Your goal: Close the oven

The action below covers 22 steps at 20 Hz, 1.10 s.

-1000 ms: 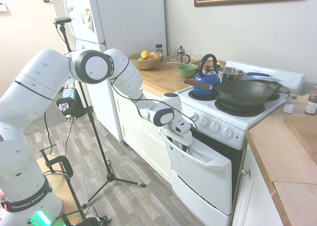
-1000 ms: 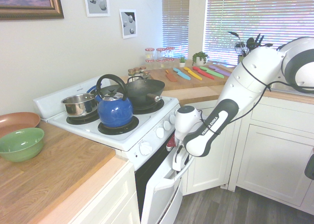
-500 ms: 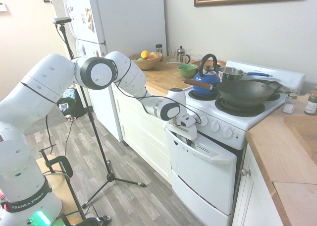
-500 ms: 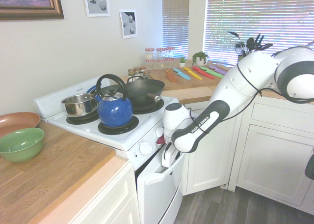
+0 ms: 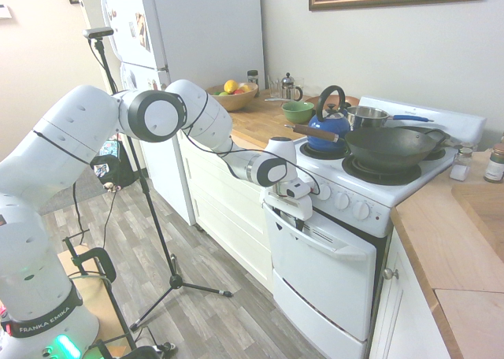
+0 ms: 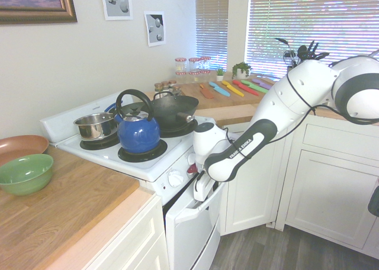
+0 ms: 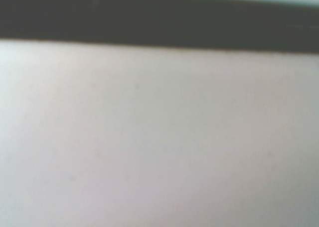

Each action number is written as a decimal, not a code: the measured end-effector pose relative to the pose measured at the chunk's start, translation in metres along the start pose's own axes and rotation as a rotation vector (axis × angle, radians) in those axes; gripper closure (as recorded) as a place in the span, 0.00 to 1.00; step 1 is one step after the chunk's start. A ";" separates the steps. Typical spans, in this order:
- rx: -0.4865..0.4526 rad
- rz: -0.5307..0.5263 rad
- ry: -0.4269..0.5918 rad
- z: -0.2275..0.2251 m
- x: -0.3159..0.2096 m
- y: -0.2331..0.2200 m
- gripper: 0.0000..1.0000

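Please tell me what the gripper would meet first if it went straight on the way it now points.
The gripper would probably meet the white oven door first, close to its bar handle, though the depth is unclear.

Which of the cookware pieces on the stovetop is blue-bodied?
The kettle, with a black arched handle; the saucepan is bare silver metal and the wok is dark.

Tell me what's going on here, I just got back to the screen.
The arm has its claw at the bar handle of the oven door, near one end. The door is nearly closed, with a dark gap left along its top. On the stovetop sit a blue kettle, a steel pot and a dark wok.
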State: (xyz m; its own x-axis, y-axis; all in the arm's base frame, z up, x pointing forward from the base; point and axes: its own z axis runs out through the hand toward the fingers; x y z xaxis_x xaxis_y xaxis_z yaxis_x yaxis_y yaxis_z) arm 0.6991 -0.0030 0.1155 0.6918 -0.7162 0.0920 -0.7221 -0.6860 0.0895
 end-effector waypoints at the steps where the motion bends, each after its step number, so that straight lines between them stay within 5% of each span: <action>1: 0.000 0.004 -0.001 -0.001 -0.001 0.000 0.00; 22: 0.006 0.014 0.001 -0.004 -0.005 0.003 0.00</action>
State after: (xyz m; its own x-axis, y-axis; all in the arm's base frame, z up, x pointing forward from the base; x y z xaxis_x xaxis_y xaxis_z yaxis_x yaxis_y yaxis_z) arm 0.6940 -0.0009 0.1196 0.6816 -0.7256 0.0947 -0.7317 -0.6767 0.0819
